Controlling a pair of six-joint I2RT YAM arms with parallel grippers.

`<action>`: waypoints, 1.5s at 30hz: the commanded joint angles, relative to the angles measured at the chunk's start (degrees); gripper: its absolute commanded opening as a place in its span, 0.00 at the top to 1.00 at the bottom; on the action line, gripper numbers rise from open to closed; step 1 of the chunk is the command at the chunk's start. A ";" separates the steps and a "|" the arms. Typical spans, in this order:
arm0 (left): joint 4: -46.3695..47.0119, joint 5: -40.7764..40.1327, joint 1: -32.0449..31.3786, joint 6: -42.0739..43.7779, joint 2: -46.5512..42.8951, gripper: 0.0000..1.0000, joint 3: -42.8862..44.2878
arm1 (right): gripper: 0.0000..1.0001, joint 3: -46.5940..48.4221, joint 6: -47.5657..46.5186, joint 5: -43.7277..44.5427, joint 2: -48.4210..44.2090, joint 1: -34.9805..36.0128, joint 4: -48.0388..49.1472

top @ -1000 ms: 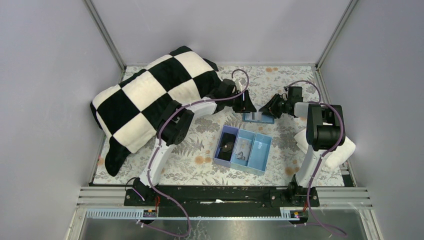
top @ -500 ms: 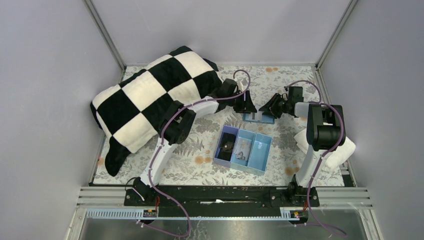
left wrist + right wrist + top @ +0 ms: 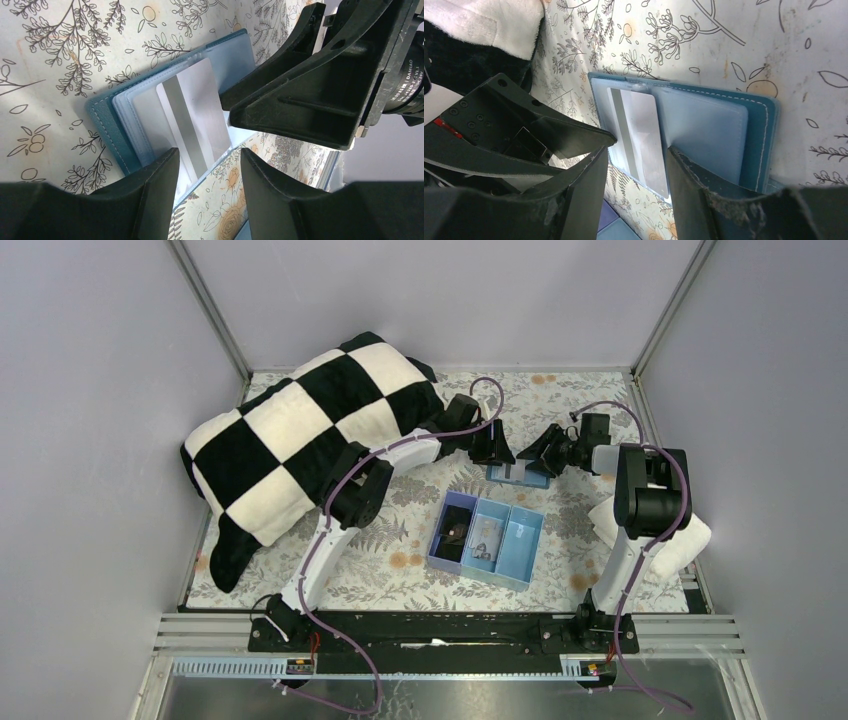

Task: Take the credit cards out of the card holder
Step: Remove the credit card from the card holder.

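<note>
- Toward the far edge of the counter, a little right of its middle, the card holder lies spread open and flat, inner side up, with both blue panels showing.
- One credit card, silver-grey with a darker stripe along its length, sits in a pale pocket of the holder. One short end lies just inside the holder's edge.
- The left hand hangs just over that end. Its two fingers are spread apart on either side of it, released, and nothing is clamped between them.
- The right hand comes in from the opposite side, also released, with its fingers set wide across the same card end. In the left wrist view one of its fingertips lies at the card's long edge. I cannot tell whether it touches.
- In the top view the two hands almost meet nose to nose above the holder.
- Nearer the near edge, just beside the holder, stands a light-blue tray with three compartments. Small dark items lie in two of them.
- A black-and-white checkered blanket is heaped over the far left corner.
- A white cloth rests at the right edge, behind the right arm.
</note>
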 commanded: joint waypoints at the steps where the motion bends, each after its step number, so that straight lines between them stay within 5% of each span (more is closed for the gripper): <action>1: -5.39 -3.36 0.20 2.50 2.88 0.46 1.67 | 0.45 -1.55 -1.58 1.63 2.97 -0.48 -1.66; 15: -4.75 -1.49 0.29 2.16 3.79 0.46 1.29 | 0.54 -7.29 8.20 -11.33 4.69 -2.45 15.13; 30: -3.40 -0.11 0.25 1.62 3.47 0.46 0.21 | 0.72 -5.57 6.31 -15.28 6.88 -2.41 16.63; 37: -3.31 0.50 0.20 1.71 3.62 0.46 0.13 | 0.64 -4.50 5.93 -12.64 7.25 -1.64 15.60; 41: -3.33 0.60 0.25 1.71 3.54 0.46 -0.01 | 0.77 -4.53 6.29 -11.68 7.44 -1.53 15.72; 45: -3.45 0.29 0.21 1.92 3.17 0.46 0.01 | 1.00 -4.60 5.26 -9.17 5.77 -1.66 13.13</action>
